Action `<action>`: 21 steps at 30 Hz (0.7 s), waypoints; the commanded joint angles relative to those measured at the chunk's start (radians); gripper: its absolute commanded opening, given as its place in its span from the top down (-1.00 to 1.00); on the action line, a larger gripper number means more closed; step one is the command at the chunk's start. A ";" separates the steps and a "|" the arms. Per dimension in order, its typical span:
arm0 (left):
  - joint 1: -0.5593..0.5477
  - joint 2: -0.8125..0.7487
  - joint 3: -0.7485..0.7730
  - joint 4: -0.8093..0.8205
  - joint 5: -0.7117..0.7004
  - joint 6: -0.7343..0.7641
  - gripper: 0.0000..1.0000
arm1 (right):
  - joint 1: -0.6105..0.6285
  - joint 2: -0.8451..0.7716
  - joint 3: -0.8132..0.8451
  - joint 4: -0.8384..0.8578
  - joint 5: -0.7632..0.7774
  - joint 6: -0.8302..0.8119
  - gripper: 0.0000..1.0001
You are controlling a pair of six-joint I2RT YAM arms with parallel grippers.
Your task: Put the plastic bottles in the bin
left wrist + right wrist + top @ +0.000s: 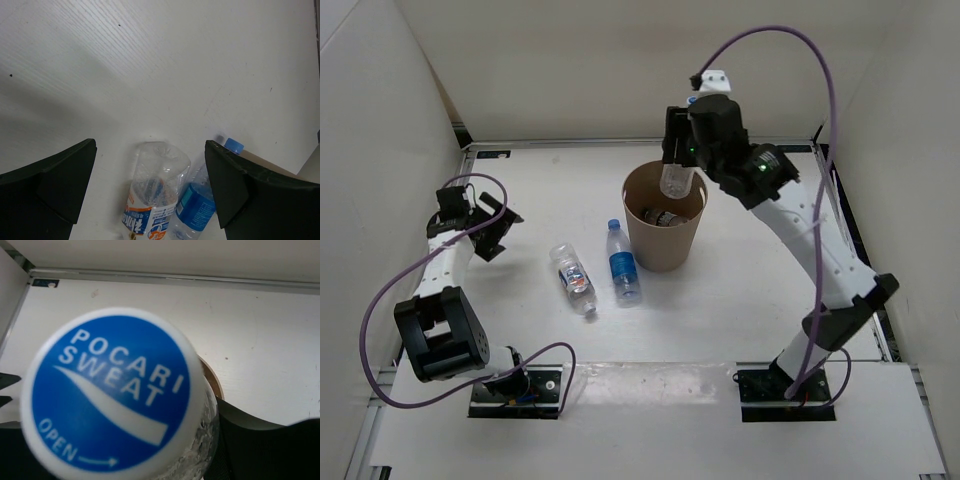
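My right gripper (679, 158) is shut on a clear unlabelled bottle (676, 181) that hangs upright over the mouth of the tan bin (665, 245). In the right wrist view its blue-and-white cap (112, 395) fills the frame, with the bin's rim (213, 381) just behind. Inside the bin lies a short bottle (665, 216). Left of the bin, a blue-labelled bottle (623, 264) and a white-and-blue-labelled bottle (574, 279) lie on the table. My left gripper (499, 231) stands open further left, apart from them; its wrist view shows both bottles (155, 192) (200, 205) between its fingers (227, 185).
White walls enclose the table on the left, back and right. A metal rail (570, 144) runs along the back edge. Purple cables loop over both arms.
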 commanded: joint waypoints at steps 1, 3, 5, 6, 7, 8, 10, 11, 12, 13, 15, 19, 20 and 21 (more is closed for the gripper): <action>-0.001 -0.023 -0.017 0.032 0.017 -0.016 -1.00 | 0.021 0.053 0.042 0.058 0.047 -0.074 0.19; 0.001 -0.028 -0.025 0.035 0.017 -0.016 -1.00 | 0.015 0.076 0.028 0.058 0.044 -0.067 0.12; 0.001 -0.029 -0.030 0.037 0.016 -0.018 -1.00 | -0.001 0.084 0.020 0.020 0.009 -0.038 0.01; 0.003 -0.034 -0.030 0.037 0.017 -0.020 -1.00 | -0.025 0.080 -0.001 0.011 -0.005 0.022 -0.03; 0.001 -0.034 -0.033 0.038 0.019 -0.020 -1.00 | -0.028 0.077 -0.012 -0.006 -0.022 0.039 -0.11; 0.001 -0.037 -0.036 0.038 0.016 -0.020 -1.00 | -0.035 0.064 -0.027 -0.008 -0.031 0.053 -0.16; 0.001 -0.040 -0.040 0.040 0.016 -0.020 -1.00 | -0.038 0.032 -0.088 -0.002 -0.056 0.073 -0.27; 0.001 -0.040 -0.042 0.042 0.017 -0.021 -1.00 | -0.041 0.029 -0.111 0.004 -0.064 0.079 -0.35; -0.001 -0.038 -0.046 0.040 0.016 -0.021 -1.00 | -0.051 0.023 -0.125 0.007 -0.076 0.103 -0.39; 0.001 -0.041 -0.049 0.040 0.016 -0.018 -1.00 | -0.064 0.003 -0.150 0.015 -0.112 0.114 -0.44; 0.003 -0.041 -0.046 0.042 0.017 -0.018 -1.00 | -0.073 -0.011 -0.174 0.018 -0.133 0.151 -0.63; 0.001 -0.037 -0.042 0.049 0.049 -0.024 -1.00 | -0.105 -0.023 -0.178 0.004 -0.173 0.179 -0.81; 0.001 -0.032 -0.040 0.061 0.062 -0.035 -1.00 | -0.110 -0.026 -0.173 0.000 -0.167 0.171 -0.81; 0.003 -0.032 -0.039 0.068 0.063 -0.047 -1.00 | -0.117 -0.032 -0.165 -0.012 -0.144 0.170 -0.81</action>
